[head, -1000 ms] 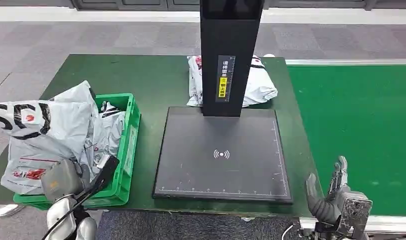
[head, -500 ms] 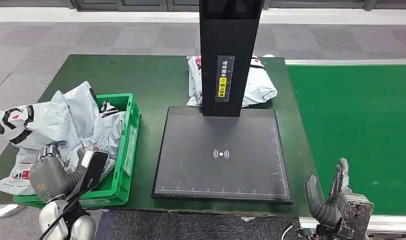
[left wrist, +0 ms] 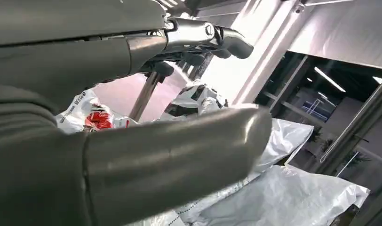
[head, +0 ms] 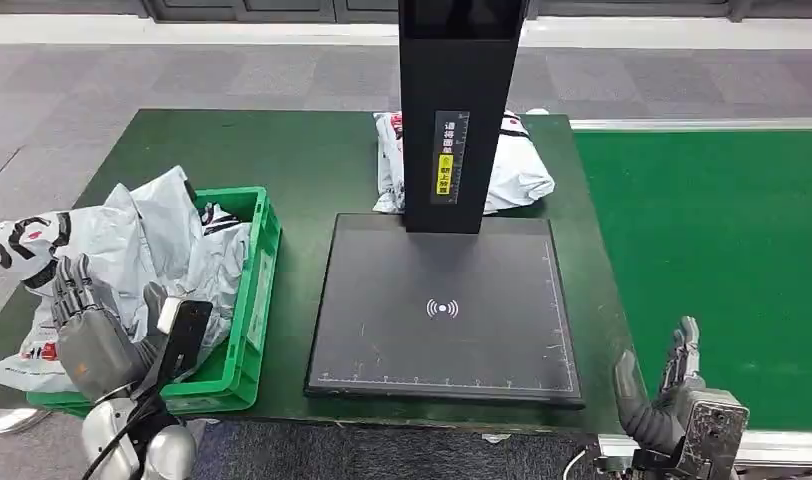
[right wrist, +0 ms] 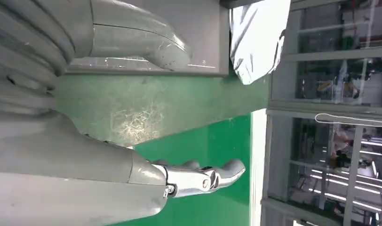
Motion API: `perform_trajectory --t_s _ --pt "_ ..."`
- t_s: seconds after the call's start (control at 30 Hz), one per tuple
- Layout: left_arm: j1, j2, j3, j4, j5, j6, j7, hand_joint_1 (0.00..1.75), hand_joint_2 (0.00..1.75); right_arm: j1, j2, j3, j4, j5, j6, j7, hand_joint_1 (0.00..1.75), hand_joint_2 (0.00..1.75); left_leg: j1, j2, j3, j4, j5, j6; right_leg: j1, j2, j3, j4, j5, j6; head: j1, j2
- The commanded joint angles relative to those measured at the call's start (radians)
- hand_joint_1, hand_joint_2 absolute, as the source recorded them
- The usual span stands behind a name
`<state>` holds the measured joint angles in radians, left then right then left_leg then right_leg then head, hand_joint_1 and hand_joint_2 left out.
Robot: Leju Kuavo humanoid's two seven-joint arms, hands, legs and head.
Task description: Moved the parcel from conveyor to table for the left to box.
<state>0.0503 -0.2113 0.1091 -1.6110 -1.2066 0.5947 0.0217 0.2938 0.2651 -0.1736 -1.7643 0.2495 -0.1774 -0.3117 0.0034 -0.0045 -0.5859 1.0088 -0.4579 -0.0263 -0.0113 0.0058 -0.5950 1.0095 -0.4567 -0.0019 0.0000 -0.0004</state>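
Several grey mailer parcels lie heaped in the green crate at the table's left front, one spilling over its outer side. My left hand hovers over that heap, fingers spread and holding nothing. The left wrist view shows its thumb above the crumpled parcels. Another white parcel lies on the table behind the black post. My right hand is open and upright at the table's right front corner, beside the conveyor. Its fingers are extended in the right wrist view.
A black scanner plate fills the middle of the green table, with the post rising at its far edge. The green conveyor belt runs along the table's right side. Grey floor lies beyond.
The large parcel at the left has sunk and crumpled onto the crate's heap. My left hand has let it go and spread its fingers. The right hand has hardly moved.
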Motion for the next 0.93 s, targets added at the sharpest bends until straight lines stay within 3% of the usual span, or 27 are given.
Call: perform_trajectory --t_s 0.03,0.37,0.53,0.87,0.93 --pt "-0.008 -0.014 0.018 0.004 0.005 0.036 -0.006 0.0 0.0 -0.04 -0.02 -0.01 0.054 -0.004 0.004 0.002 0.0 1.75 0.0 -0.001 0.002 -0.001 0.0 0.001 0.001 -0.001 0.003 -0.002 0.0 0.0 0.0 0.0" --pt "-0.014 -0.031 0.023 -0.033 0.034 0.103 -0.115 0.0 0.0 -0.024 -0.037 0.023 0.042 -0.038 -0.042 0.005 0.0 1.75 0.001 0.0 0.003 -0.002 0.0 0.001 0.001 -0.001 0.005 -0.003 0.0 0.0 0.0 0.0" --pt "-0.022 -0.138 0.088 -0.125 0.139 0.103 -0.409 0.0 0.0 -0.031 -0.046 0.03 0.052 -0.047 -0.04 0.004 0.0 1.75 0.001 0.0 0.001 0.0 0.0 0.001 0.001 -0.001 0.002 -0.001 0.0 0.0 0.0 0.0" --pt "-0.023 -0.138 0.071 -0.131 0.192 0.103 -0.455 0.0 0.0 -0.035 -0.048 0.031 0.057 -0.05 -0.041 0.002 0.0 1.75 0.001 0.0 0.003 -0.001 0.0 0.001 0.002 -0.002 0.005 -0.003 0.001 0.0 0.0 0.0" --pt "-0.025 -0.079 -0.066 -0.091 0.379 0.072 -0.469 0.0 0.0 -0.039 -0.049 0.032 0.06 -0.054 -0.042 0.0 0.0 1.75 0.0 -0.001 0.002 -0.001 0.0 0.001 0.001 -0.002 0.003 -0.002 0.0 0.0 0.0 0.0"
